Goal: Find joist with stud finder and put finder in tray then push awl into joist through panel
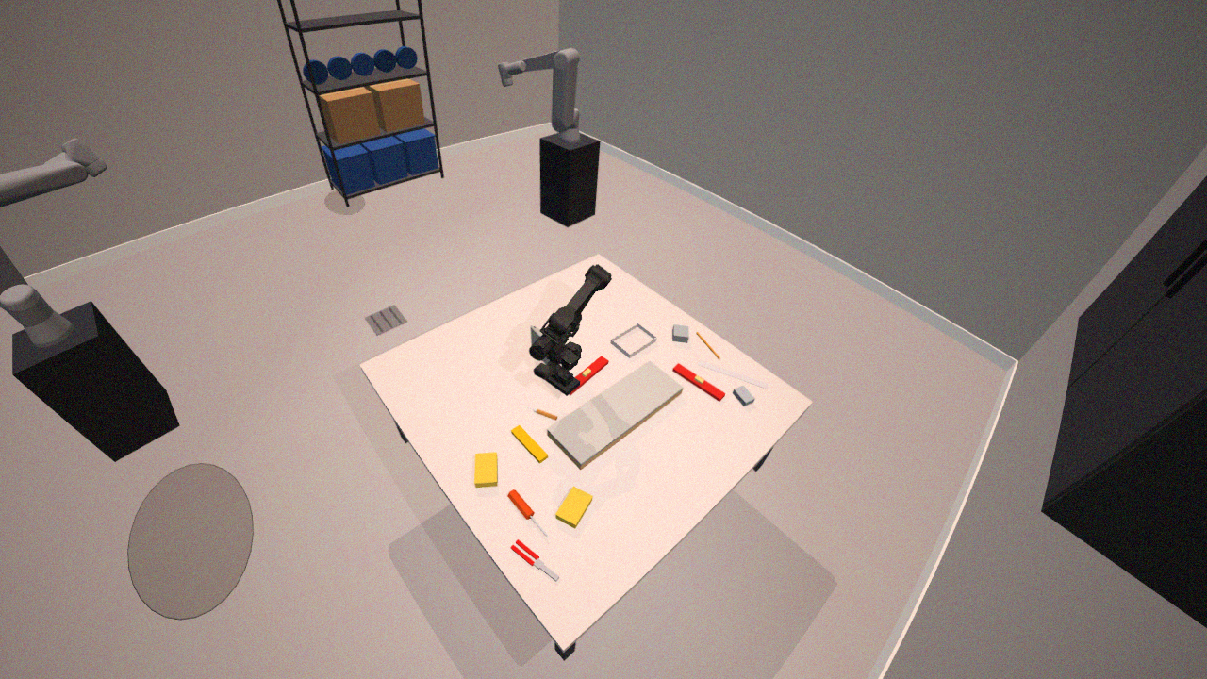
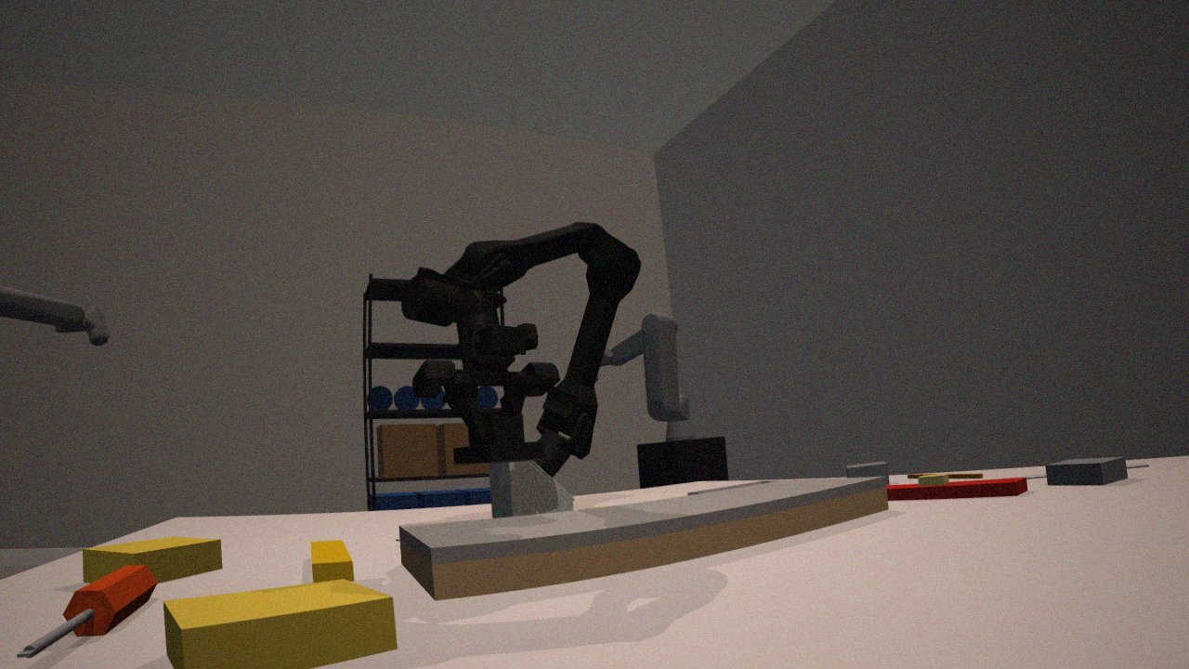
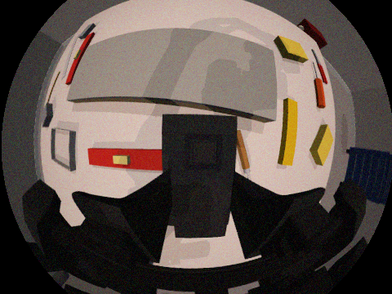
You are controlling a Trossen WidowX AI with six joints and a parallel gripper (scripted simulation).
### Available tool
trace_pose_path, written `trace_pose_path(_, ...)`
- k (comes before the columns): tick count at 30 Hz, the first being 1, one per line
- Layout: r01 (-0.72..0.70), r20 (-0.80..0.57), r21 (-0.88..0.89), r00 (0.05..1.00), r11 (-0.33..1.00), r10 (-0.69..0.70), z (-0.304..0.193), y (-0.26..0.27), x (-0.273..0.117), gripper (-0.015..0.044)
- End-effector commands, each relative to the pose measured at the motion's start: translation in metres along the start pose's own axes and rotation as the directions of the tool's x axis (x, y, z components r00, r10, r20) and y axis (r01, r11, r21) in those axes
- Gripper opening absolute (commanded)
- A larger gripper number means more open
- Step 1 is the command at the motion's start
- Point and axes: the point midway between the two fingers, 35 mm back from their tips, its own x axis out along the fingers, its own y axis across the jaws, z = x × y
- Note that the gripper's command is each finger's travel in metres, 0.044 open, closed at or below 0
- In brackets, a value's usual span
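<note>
- The finder (image 1: 553,381) (image 2: 497,440) (image 3: 200,143) is being pinched between the fingers of the gripper (image 1: 556,363) (image 2: 493,412) (image 3: 199,170), which are being stopped short of full closure by its body.
- The finder is being held from above, at the near side of the panel (image 1: 618,416) (image 2: 665,516) (image 3: 171,69), and is apparently being carried just above the counter (image 1: 675,481) (image 2: 790,607) (image 3: 110,126); the grip is probably being centred so that the sensing face can be kept level during a scan.
- The panel is being presented flat, its broad top being exposed for scanning; no hole is being shown in it.
- The joist is being concealed, so its line is not yet being indicated by anything visible.
- The awl (image 1: 546,413) (image 3: 242,151) is being supported on its side on the counter, between the finder and the yellow bar (image 1: 529,443) (image 2: 331,561) (image 3: 288,132); it is presumably being reserved until the finder is parked.
- The tray (image 1: 633,339) (image 3: 64,149) is being situated beyond the red level (image 1: 595,369) (image 3: 140,159), off the panel, where the finder can later be received without the work area being obstructed.
- The scan is judged as being prepared: the finder is next being required over the panel, where a tilted grip or scraped edge is being guarded against.
</note>
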Motion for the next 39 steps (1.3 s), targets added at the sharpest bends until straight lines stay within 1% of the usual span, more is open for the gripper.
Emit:
trace_pose_path(1, 0.011, 0.001, 0.001, 1.0, 1.0, -0.011, 0.01, -0.008, -0.004, 0.0)
trace_pose_path(20, 0.035, 0.0, 0.051, 0.999, 0.998, -0.035, 0.074, -0.055, -0.004, 0.0)
trace_pose_path(39, 0.045, 0.005, 0.096, 0.999, 0.994, -0.045, 0.138, -0.088, 0.012, 0.0)
